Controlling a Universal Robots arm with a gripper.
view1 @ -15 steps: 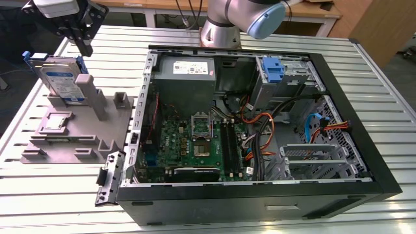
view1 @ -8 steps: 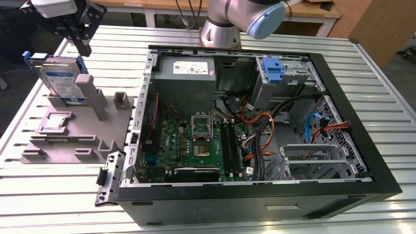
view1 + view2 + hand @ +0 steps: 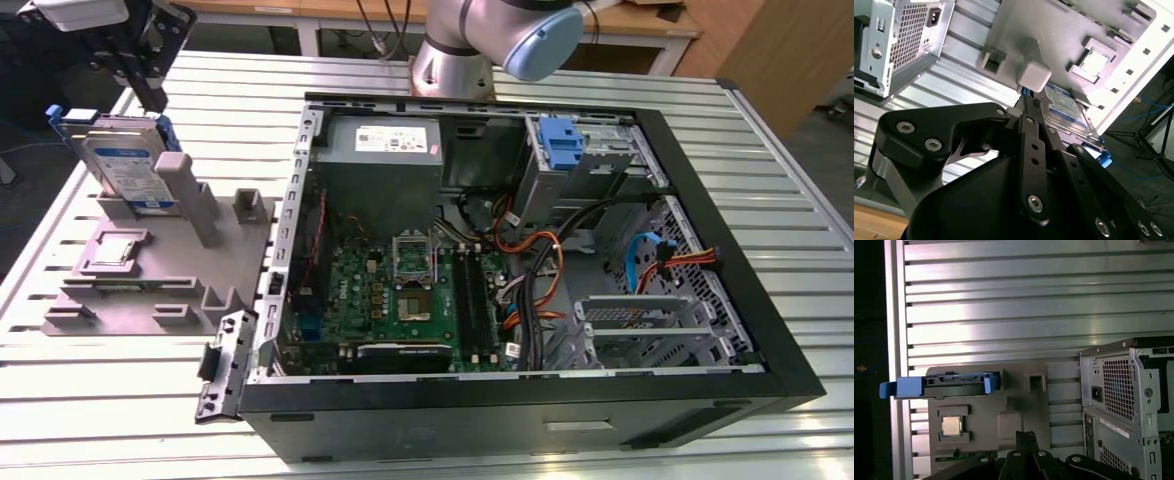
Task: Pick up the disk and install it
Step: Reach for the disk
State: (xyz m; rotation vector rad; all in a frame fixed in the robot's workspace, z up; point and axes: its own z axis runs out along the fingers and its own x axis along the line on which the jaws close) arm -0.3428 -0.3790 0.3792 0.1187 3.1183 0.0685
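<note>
Hand (image 3: pixel 150 88) hangs raised near the upright disk (image 3: pixel 127 165), apart from it.

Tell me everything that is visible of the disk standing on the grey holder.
The disk is a flat, silver-grey rectangular drive with a white-and-blue label. A blue plastic carrier frames it, and the carrier's tabs stick out at both upper ends. It stands upright on its edge in the grey holder, on the exterior view's left of the open computer case. The gripper is just above it; I cannot tell whether they touch.
</note>
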